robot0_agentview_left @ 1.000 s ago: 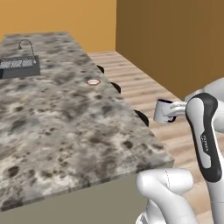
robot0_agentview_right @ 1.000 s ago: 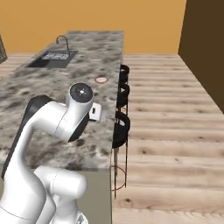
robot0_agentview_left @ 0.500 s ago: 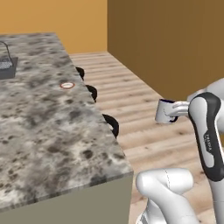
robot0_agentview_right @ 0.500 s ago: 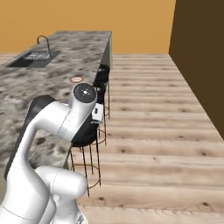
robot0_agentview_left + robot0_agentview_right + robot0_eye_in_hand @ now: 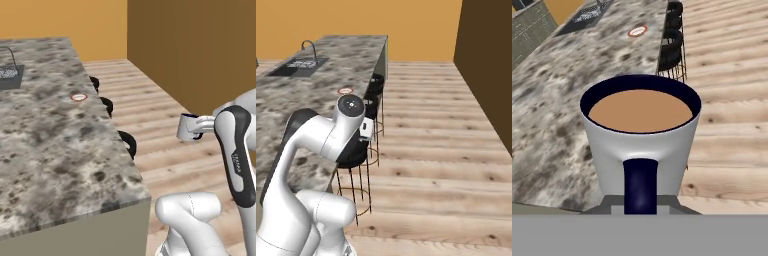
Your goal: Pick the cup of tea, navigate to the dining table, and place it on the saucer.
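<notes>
I am holding the cup of tea (image 5: 640, 150) in my gripper (image 5: 200, 127), my jaws closed tight on it, so the cup is sitting upright at the centre of the hand view with its dark handle facing the camera and brown tea filling it nearly to the dark rim. In the left base view the cup (image 5: 188, 127) is hanging at centre right, above the wooden floor (image 5: 155, 110) and well apart from the dining table (image 5: 45, 140), which is spreading across the left half. The saucer (image 5: 78, 97) is lying on the granite top at upper left, near the table's right edge. Black stools (image 5: 363, 145) are standing along that edge. A sink (image 5: 298, 65) is sitting at the far end, upper left in the right base view.
</notes>
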{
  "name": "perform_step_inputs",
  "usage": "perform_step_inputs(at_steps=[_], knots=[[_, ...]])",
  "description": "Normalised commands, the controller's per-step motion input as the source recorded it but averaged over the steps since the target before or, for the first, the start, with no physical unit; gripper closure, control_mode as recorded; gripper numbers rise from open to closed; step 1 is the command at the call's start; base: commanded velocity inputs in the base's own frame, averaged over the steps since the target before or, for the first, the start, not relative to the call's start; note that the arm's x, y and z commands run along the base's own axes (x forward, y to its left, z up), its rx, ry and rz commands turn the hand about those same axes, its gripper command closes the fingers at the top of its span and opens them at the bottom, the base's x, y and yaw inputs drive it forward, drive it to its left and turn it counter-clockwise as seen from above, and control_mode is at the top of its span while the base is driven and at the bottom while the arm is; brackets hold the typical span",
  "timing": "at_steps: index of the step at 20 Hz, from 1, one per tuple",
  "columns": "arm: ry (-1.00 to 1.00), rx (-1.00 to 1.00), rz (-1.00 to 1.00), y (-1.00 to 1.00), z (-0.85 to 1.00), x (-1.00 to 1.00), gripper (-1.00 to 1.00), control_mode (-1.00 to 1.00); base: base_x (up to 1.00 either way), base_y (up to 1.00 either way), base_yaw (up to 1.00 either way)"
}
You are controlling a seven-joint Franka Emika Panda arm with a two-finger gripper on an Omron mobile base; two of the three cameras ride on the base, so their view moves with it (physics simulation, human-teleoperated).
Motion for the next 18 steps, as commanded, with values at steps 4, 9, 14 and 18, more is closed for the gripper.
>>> perform_step_inputs(at_steps=[4, 9, 14, 18], knots=[[0.00, 0.00, 0.00, 0.00, 0.00, 0.00, 1.00, 1.00, 0.58, -1.00, -0.11], [0.00, 0.00, 0.00, 0.00, 0.00, 0.00, 1.00, 1.00, 0.50, -1.00, -0.21], [0.00, 0.00, 0.00, 0.00, 0.00, 0.00, 1.00, 1.00, -0.29, -1.00, -0.22], [0.00, 0.00, 0.00, 0.00, 0.00, 0.00, 1.00, 1.00, -0.09, -1.00, -0.15]])
